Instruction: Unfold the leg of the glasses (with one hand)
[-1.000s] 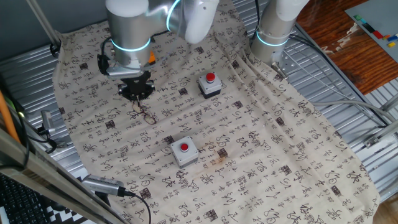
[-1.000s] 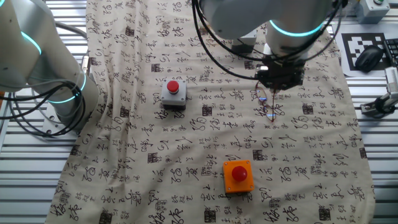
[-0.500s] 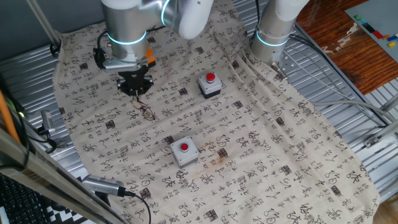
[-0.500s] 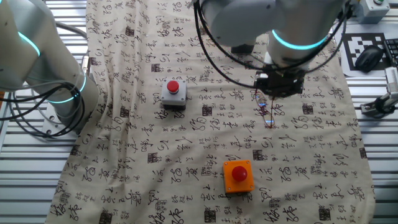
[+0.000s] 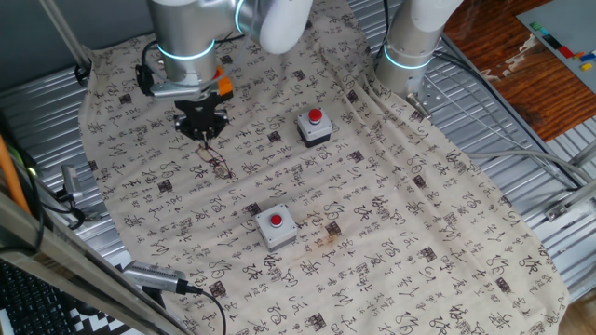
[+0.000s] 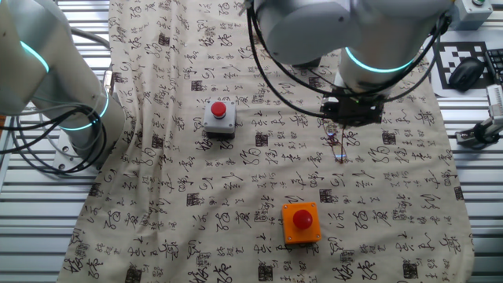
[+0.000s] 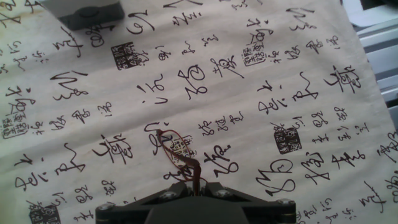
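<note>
Item: glasses (image 7: 176, 148), thin reddish-brown wire, hanging from my pincer above the printed cloth (image 5: 391, 233) over the table, front frame in the air. My pincer (image 5: 201, 129) stands directly above their near end; in the hand view one leg rises from the frame into the gap between my fingertips, so I judge the pincer clenched on that leg's tip. Long axis: runs from my fingertips down toward the cloth, frame at the far end. Coming move carries the whole glasses along in the air. Fixed views show the glasses small below the pincer; they and the hand view both show the lens oval and the leg's curve.
</note>
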